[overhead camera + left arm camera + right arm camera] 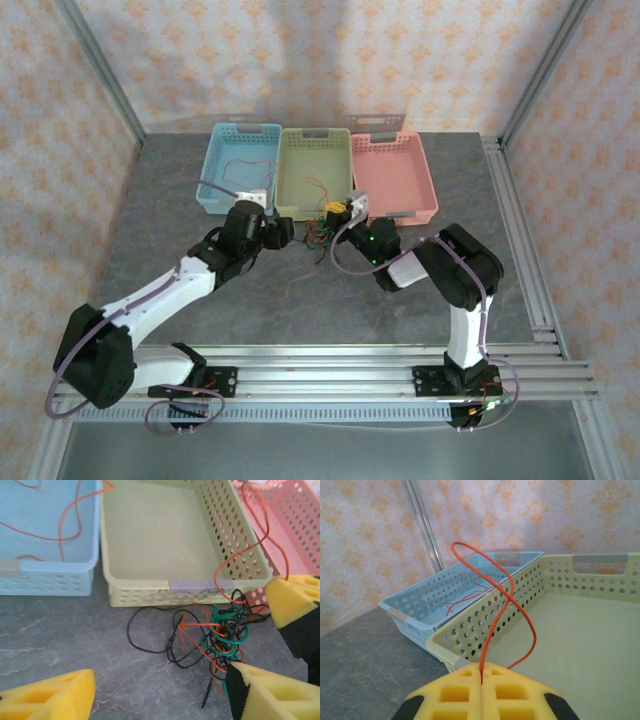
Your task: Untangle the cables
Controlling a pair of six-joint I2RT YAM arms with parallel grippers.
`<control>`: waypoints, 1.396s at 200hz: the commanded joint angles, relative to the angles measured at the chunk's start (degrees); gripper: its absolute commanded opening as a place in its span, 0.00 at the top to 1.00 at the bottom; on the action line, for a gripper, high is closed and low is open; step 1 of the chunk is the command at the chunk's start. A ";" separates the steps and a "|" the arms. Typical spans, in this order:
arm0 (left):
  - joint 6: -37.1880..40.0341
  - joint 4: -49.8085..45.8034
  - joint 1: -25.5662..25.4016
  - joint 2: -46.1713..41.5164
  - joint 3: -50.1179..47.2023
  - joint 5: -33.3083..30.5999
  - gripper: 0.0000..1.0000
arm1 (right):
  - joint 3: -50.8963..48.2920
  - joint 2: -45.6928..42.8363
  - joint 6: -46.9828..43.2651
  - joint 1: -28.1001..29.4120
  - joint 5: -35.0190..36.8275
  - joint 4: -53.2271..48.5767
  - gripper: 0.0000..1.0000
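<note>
Right end effector (481,674) clamped on orange cable (506,596) running to tangle (222,630), lower right of frame, on counter (60,640) just beside green basket (145,597). Left end effector (160,682) apart, tangle just ahead, slightly right.

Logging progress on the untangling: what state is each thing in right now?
Left hand: open, over the table.
Right hand: shut on orange cable.
Orange cable: lifted, looping upward.
Tangle: knotted, on table before green basket.
Blue basket: holds a loose wire.
</note>
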 commanded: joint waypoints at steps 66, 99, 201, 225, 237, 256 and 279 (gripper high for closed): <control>3.75 -6.72 -4.20 11.88 9.55 10.94 0.35 | 2.96 1.23 12.71 -2.80 -7.30 3.66 1.00; 3.63 -6.92 -4.25 12.51 9.97 11.44 0.36 | 3.45 -0.11 15.17 -2.89 -12.59 3.70 1.00; 2.29 -11.70 -4.24 19.51 15.23 13.71 0.42 | 4.15 -1.93 19.45 -2.89 -18.72 3.73 0.97; 2.07 -12.57 -4.23 20.58 16.31 13.77 0.47 | 4.55 -1.79 19.93 -2.82 -19.85 3.76 0.98; 1.85 -13.41 -4.22 21.56 17.12 13.57 0.48 | 4.67 -1.81 20.09 -2.82 -20.33 3.75 0.99; 1.45 -14.24 -4.27 22.89 18.33 13.75 0.48 | 4.77 -1.91 20.44 -2.87 -21.20 3.76 0.99; 0.79 -14.86 -4.18 24.96 19.90 14.75 0.43 | 5.10 -2.06 20.96 -2.78 -22.59 3.76 1.00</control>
